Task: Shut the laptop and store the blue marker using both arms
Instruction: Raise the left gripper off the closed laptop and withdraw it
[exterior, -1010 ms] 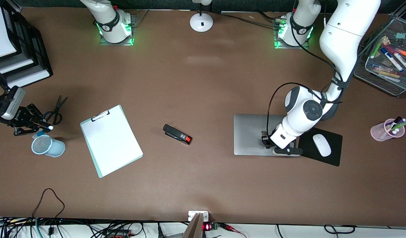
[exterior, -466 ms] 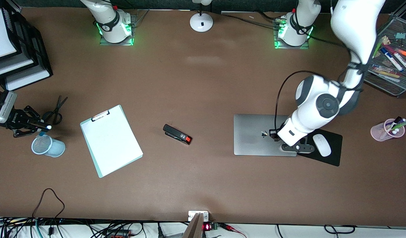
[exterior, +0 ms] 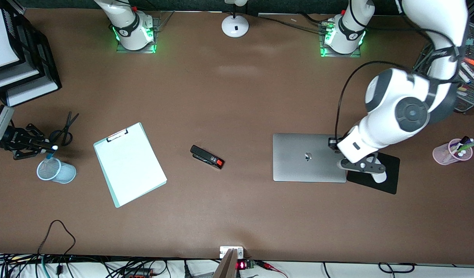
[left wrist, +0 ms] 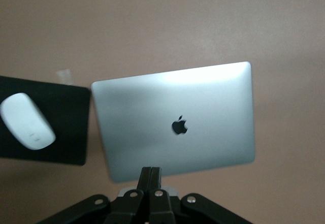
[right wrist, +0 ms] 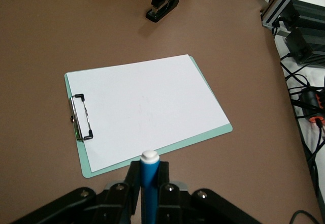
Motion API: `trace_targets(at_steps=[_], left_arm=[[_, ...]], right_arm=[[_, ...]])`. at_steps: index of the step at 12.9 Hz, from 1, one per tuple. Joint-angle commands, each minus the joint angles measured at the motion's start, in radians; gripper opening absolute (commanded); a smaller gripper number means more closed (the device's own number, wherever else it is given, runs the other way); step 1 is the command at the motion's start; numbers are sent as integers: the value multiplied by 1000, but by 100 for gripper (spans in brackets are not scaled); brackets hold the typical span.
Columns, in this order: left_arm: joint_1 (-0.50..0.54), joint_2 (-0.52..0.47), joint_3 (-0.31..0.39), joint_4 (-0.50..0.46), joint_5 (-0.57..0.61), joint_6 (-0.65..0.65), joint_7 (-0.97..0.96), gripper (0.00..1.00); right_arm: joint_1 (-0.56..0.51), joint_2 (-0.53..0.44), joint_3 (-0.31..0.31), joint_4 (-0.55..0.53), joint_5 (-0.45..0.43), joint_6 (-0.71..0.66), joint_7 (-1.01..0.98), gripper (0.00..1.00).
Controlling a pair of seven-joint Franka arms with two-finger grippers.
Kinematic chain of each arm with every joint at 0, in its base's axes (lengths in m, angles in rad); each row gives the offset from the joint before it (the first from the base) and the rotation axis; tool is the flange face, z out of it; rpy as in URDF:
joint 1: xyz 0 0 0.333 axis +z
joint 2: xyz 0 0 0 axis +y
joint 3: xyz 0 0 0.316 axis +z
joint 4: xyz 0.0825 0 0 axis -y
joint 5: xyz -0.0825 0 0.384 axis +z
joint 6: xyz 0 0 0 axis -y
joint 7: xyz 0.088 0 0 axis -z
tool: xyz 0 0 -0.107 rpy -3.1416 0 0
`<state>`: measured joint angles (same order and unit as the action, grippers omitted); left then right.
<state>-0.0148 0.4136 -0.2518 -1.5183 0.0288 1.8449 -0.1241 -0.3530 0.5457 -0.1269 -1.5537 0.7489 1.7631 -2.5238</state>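
Brown surface (exterior: 237,96), matte, carrying:
- Laptop (exterior: 309,157), silver-grey, lid shut, toward the left arm's end.
- Black mouse pad (exterior: 387,181) touching the laptop's edge, white mouse (exterior: 379,177) on it.
- Pink cup (exterior: 452,151) of markers, near that end's edge.
- Wire tray (exterior: 466,102), farther from the front camera than the cup.
- Black stapler (exterior: 206,156), mid-surface.
- Clipboard (exterior: 129,163) with white paper.
- Blue mesh cup (exterior: 56,170) and scissors (exterior: 65,129), toward the right arm's end.
- White lamp base (exterior: 235,26).

Laptop (exterior: 309,157) shut on surface (exterior: 237,96), mouse pad (exterior: 389,175) touching at its 3 o'clock; stapler (exterior: 207,156) at its 9 o'clock, then clipboard (exterior: 129,164), cup (exterior: 55,170).
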Motion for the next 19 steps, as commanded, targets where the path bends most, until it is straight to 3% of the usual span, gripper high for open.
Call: trace_targets(at_steps=[1,5,11,14,15,16,17,19], left_arm=[[30,5,-3,88,28,-114,79,0],[73,-24,-1,133,30,-228,147,0],[111,-153,2,112,30,-369,179,0],[118,-336,25,-107,31,-316,204,9],[116,-381,43,-158,31,-285,218,25],[116,-395,46,-181,31,-274,233,58],[108,-401,63,-192,28,-253,235,100],[24,-424,141,-207,30,-239,235,100]], right_arm=[[-20,66,10,84,67,-37,-56,11],[-20,112,12,142,104,-68,-93,11],[-55,158,12,145,136,-105,-116,11],[-64,164,12,150,136,-106,-118,11],[-69,172,12,150,138,-105,-121,11],[-73,184,12,152,145,-105,-121,11],[-81,198,12,152,156,-103,-121,11],[-90,212,12,152,155,-103,-122,11]])
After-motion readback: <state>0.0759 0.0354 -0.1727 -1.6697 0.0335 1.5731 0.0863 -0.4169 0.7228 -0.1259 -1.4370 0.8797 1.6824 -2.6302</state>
